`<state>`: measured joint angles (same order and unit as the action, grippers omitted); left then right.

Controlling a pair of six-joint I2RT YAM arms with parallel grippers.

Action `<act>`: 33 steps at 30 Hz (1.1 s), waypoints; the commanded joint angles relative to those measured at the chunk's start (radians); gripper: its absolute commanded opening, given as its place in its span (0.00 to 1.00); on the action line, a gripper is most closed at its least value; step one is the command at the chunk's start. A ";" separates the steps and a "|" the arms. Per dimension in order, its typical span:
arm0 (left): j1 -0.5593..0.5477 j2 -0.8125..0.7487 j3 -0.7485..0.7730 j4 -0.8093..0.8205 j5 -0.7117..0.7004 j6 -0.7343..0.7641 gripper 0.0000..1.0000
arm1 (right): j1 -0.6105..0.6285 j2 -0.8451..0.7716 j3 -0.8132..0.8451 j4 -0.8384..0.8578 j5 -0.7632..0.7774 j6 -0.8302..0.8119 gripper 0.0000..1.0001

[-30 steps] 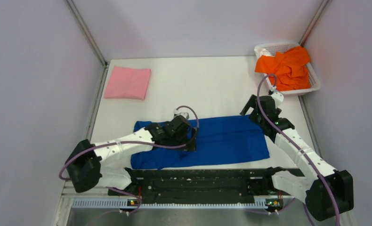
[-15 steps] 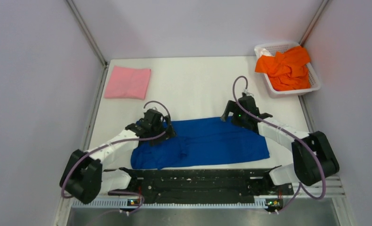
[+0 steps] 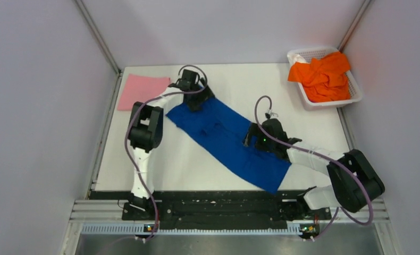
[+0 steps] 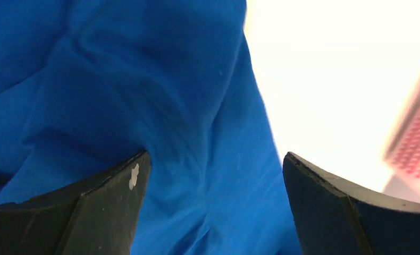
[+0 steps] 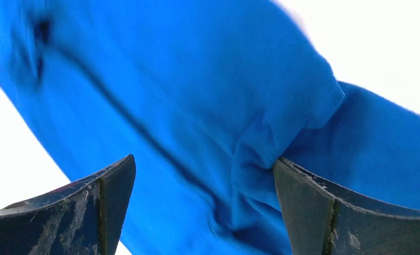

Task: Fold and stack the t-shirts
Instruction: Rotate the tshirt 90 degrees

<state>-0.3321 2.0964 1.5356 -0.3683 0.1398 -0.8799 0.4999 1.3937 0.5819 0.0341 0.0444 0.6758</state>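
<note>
We see the blue t-shirt (image 3: pixel 218 133) lying slanted across the worktop (image 3: pixel 170 159), its far end beside the pink t-shirt (image 3: pixel 139 91). Our left claw (image 4: pixel 216 154) and right claw (image 5: pixel 204 158) are both spread wide over it.

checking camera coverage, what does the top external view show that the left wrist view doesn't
Only the top external view shows the orange t-shirt in the white basket, the right arm reaching over the blue t-shirt, and that shirt lying diagonally. Only the left wrist view shows the left jaws close up, spread apart over wrinkled blue cloth. Both show the blue t-shirt. A blurred pink patch at the wrist view's right edge is probably the pink t-shirt.
</note>
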 commanded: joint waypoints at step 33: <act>0.062 0.507 0.990 0.337 0.079 -0.091 0.99 | 0.289 -0.342 -0.139 0.057 -0.089 -0.012 0.99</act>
<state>-0.2752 2.8136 2.4924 0.0189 0.1940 -1.1408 0.7773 1.1225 0.4950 0.0437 -0.0963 0.6243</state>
